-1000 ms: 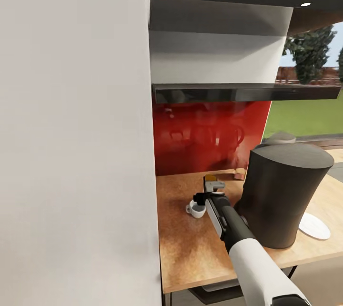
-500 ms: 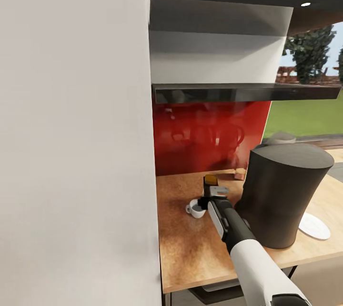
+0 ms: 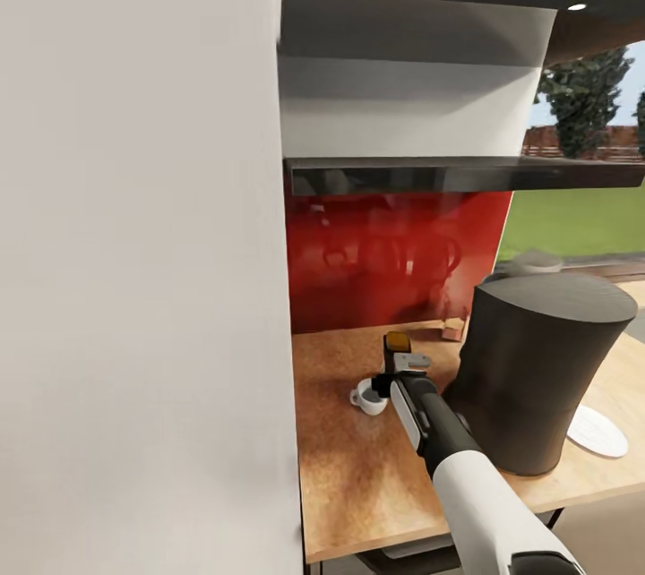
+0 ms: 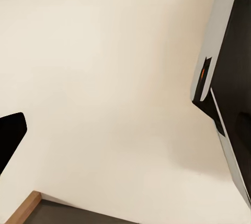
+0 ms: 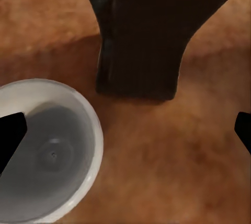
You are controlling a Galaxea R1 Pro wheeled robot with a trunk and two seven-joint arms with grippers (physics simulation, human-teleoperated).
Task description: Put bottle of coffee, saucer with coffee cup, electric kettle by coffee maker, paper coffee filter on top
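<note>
Your left half of the head view is a white wall point(image 3: 143, 244), and to its right a red backsplash point(image 3: 394, 261) rises behind a wooden counter point(image 3: 358, 467) under two dark shelves point(image 3: 448, 172). On the counter's right part stands the coffee maker point(image 3: 537, 369), a big dark cylinder. A pale filter point(image 3: 535, 262) shows just past its top edge, but you cannot tell whether it rests on it. The saucer point(image 3: 598, 432) lies at the maker's right, partly hidden behind it. Your right arm point(image 3: 466, 476) reaches forward along the maker's left side. The right gripper point(image 3: 397, 362) hangs just above the counter with its fingers spread and nothing between them. The cup point(image 3: 367, 396) stands upright and empty just left of it, apart from the saucer. In the right wrist view the cup point(image 5: 49, 148) lies beside one dark fingertip point(image 5: 11, 136).
</note>
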